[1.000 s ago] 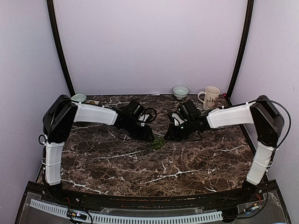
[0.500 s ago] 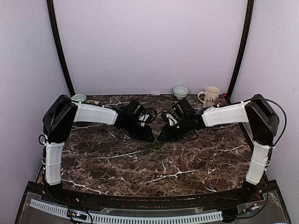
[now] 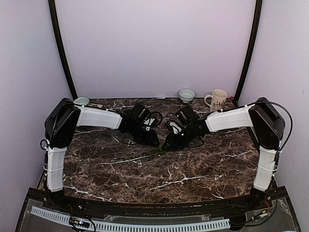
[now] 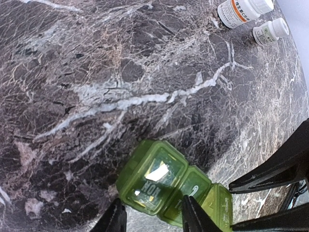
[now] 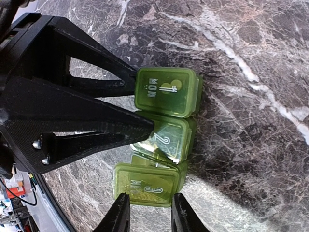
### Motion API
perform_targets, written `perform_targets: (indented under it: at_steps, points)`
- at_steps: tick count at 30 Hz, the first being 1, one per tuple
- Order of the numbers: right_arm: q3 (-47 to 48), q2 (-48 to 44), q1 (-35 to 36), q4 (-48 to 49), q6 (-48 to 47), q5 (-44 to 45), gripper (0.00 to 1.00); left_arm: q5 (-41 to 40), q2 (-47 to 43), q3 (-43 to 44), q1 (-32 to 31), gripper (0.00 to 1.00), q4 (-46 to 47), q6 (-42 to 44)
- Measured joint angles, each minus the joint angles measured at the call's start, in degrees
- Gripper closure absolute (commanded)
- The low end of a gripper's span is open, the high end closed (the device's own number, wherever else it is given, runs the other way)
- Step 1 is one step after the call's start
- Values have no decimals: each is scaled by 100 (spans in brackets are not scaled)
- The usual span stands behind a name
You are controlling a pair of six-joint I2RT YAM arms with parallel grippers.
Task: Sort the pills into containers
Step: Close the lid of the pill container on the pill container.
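Observation:
A green pill organizer lies mid-table, its lids marked MON 1, 2 and 3. In the left wrist view my left gripper straddles the MON compartment. The right wrist view shows one left fingertip against that compartment's side and the other on lid 2, which sits tilted. My right gripper is open, its tips on either side of the near end of compartment 3. Two white pill bottles lie on the marble. No loose pill shows clearly.
At the back stand a small pale bowl and a cream mug. A teal bowl and a small flat card sit at the back left. Both grippers meet over the organizer, tips almost touching.
My right arm has swung left to the organizer and its jaws have opened from shut. The organizer shifted slightly left. My left gripper stayed in place, narrowing a little.

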Motion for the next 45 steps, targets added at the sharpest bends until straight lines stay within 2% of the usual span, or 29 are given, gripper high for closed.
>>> perform_targets:
  at_steps: [13,31,45]
  points:
    - [275,210,76,-179,-70,-179,62,-2,44,85,0,62,-31,0]
    - [415,321,85,-492,-13,293,61,-4,44,85,0,68,-37,-2]
    - [619,428,90,-599,33,284,61,-2,44,85,-4,72,-35,-90]
